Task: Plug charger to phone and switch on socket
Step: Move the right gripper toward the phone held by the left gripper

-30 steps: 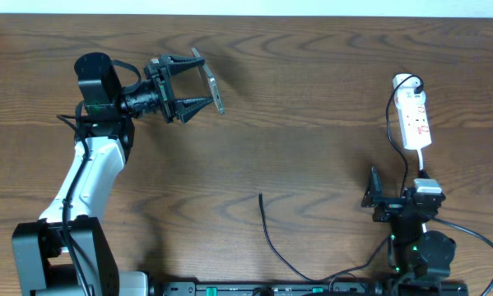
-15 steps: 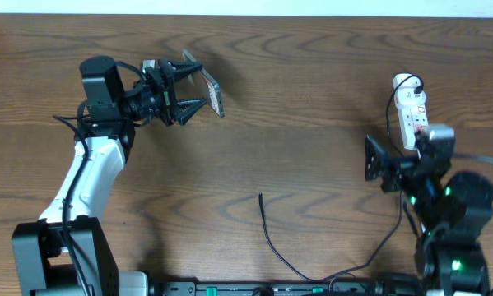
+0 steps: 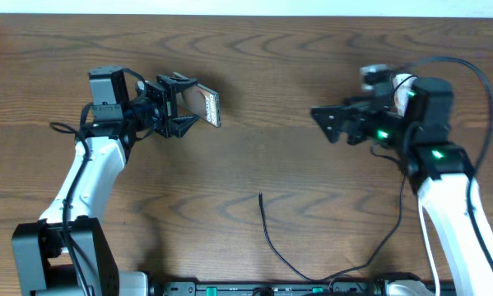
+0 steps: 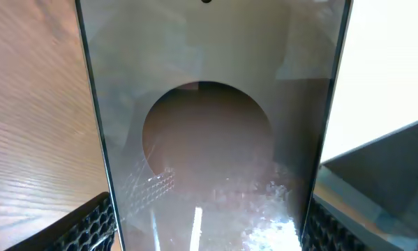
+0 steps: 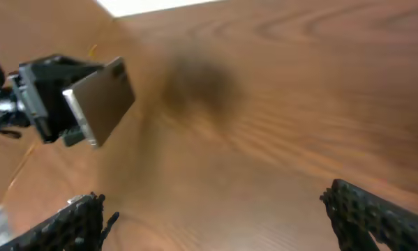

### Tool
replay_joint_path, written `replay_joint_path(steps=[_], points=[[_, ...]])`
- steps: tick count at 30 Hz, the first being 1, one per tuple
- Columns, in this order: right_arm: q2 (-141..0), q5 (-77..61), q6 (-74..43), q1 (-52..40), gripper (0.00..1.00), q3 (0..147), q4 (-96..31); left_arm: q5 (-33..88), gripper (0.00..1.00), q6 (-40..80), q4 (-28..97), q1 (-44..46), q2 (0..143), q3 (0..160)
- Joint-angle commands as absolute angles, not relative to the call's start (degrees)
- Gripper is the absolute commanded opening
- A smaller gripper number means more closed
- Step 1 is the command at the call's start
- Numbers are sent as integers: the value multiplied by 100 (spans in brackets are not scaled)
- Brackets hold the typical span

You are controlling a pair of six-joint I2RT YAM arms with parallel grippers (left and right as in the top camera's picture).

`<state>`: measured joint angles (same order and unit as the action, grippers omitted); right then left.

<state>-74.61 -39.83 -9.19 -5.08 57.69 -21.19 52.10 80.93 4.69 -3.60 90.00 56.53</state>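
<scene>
My left gripper (image 3: 188, 103) clamps the slick, stiff phone (image 3: 210, 108); right gripper (image 3: 324, 124) gapes empty. Limp charger (image 3: 267, 237): I'd pinch just behind its tip.

Overhead is evenly bright and sharp except for the blurred right arm, with only a faint, soft shadow on the table (image 3: 254, 156) beside the phone (image 3: 206, 107). In the left wrist view the phone fills the middle of the frame, its edges fairly sharp, with streaky glare low on its face and blown-out white to its right. The right wrist view is smeared throughout, probably motion blur, with a hazy dark shadow right of the phone.
</scene>
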Motion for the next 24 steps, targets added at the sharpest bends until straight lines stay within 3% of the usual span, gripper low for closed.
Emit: replay_joint_path(steps=[1,14,24], points=[[-7797,-4287,-985,-891,99,6097,-2126,4840,7,7970,659,-200,8875,5647],[-8062,-4104,-982,-2182,99,6204,-1122,4333,7,8047,856,495,8875,5649],[-8064,-4101,-987,-2486,99,6204,-1133,4285,8,8239,856,600,8875,5649]])
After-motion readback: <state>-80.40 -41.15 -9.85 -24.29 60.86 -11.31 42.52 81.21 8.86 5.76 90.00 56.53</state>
